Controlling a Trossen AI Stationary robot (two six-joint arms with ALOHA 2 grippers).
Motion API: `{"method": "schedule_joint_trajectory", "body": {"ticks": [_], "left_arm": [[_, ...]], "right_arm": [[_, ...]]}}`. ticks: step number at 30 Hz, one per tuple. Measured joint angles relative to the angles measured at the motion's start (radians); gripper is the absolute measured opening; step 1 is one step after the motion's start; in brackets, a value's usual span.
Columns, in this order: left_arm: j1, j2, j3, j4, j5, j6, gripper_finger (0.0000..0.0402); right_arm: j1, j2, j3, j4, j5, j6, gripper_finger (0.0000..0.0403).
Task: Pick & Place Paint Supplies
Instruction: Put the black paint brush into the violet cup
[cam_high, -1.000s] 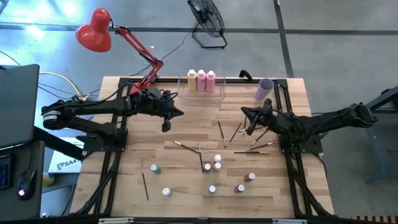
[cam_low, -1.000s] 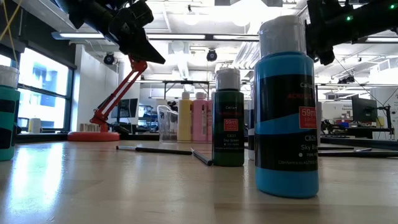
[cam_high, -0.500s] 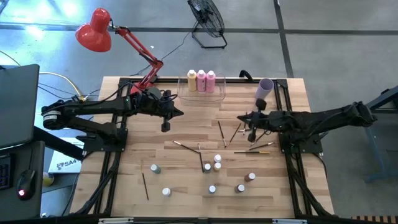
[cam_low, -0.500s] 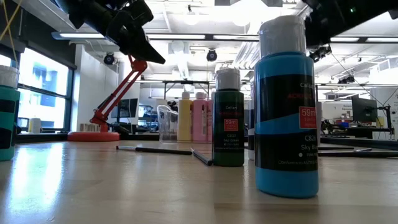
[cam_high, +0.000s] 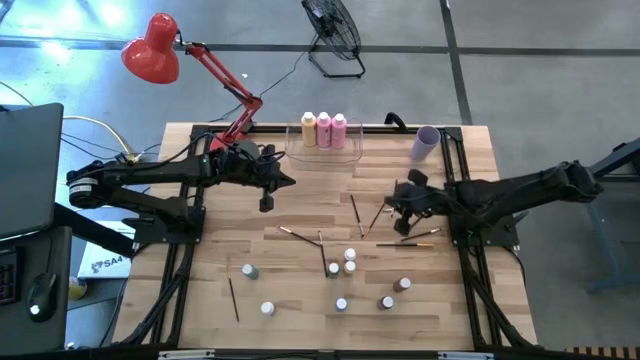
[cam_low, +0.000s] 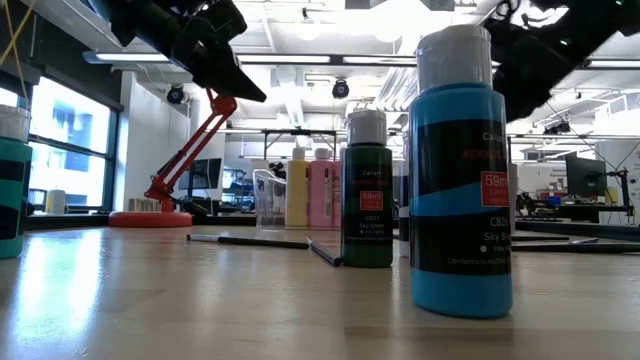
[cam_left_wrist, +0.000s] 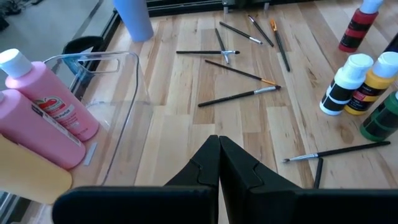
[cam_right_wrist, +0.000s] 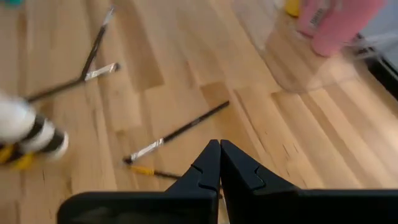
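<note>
The right gripper (cam_high: 401, 199) has swung down the table, away from the lilac cup (cam_high: 425, 143). It now hangs above the scattered paintbrushes (cam_high: 378, 213)

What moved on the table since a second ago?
Only the right gripper moved: it swung from pointing left past the lilac cup down to over the paintbrushes, shut and empty. Nothing was picked up or let go. The left gripper, bottles and brushes stayed put.
</note>
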Motion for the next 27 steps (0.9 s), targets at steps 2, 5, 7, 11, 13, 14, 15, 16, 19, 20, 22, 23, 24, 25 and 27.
{"method": "schedule_joint_trajectory", "body": {"ticks": [2,5,7,11,13,14,15,16,19,20,22,23,24,25,27], "left_arm": [[0.0,0.0,0.0,0.002,0.0,0.0,0.0],[0.0,0.0,0.0,0.001,0.0,0.0,0.0],[0.0,0.0,0.0,0.0,0.0,0.0,0.0],[0.0,0.0,0.0,-0.003,-0.002,0.0,0.0],[0.0,0.0,0.0,-0.006,-0.014,0.0,0.0],[0.0,0.0,0.0,-0.006,-0.02,0.0,0.0],[0.0,0.0,0.0,-0.006,-0.027,0.0,0.0],[0.0,0.0,0.0,-0.006,-0.031,0.0,0.0],[0.0,0.0,0.0,-0.008,-0.032,0.0,0.0],[0.0,0.0,0.0,-0.009,-0.032,0.0,0.0],[0.0,0.0,0.0,-0.009,-0.032,0.0,0.0],[0.0,0.0,0.0,-0.009,-0.034,0.0,0.0],[0.0,0.0,0.0,-0.009,-0.034,0.0,0.0],[0.0,0.0,0.0,-0.009,-0.035,0.0,0.0],[0.0,0.0,0.0,-0.009,-0.034,0.0,0.0]], "right_arm": [[-0.019,0.013,0.023,-0.037,0.002,0.083,0.0002],[-0.051,0.028,0.041,-0.056,-0.017,0.213,0.0002],[-0.069,0.029,0.041,-0.065,-0.034,0.289,0.0002],[-0.094,0.03,0.041,-0.122,-0.053,0.466,0.0002],[-0.102,0.03,0.041,-0.166,-0.05,0.561,0.0002],[-0.105,0.03,0.041,-0.192,-0.05,0.608,0.0002],[-0.107,0.03,0.041,-0.213,-0.051,0.651,0.0002],[-0.109,0.03,0.041,-0.229,-0.053,0.681,0.0002],[-0.109,0.03,0.041,-0.247,-0.06,0.7,0.0002],[-0.109,0.03,0.041,-0.245,-0.061,0.693,0.0002],[-0.109,0.03,0.041,-0.24,-0.062,0.672,0.0002],[-0.109,0.03,0.041,-0.234,-0.067,0.67,0.0002],[-0.109,0.03,0.041,-0.23,-0.074,0.67,0.0002],[-0.109,0.03,0.041,-0.227,-0.079,0.67,0.0002],[-0.109,0.03,0.041,-0.225,-0.089,0.669,0.0002]]}}
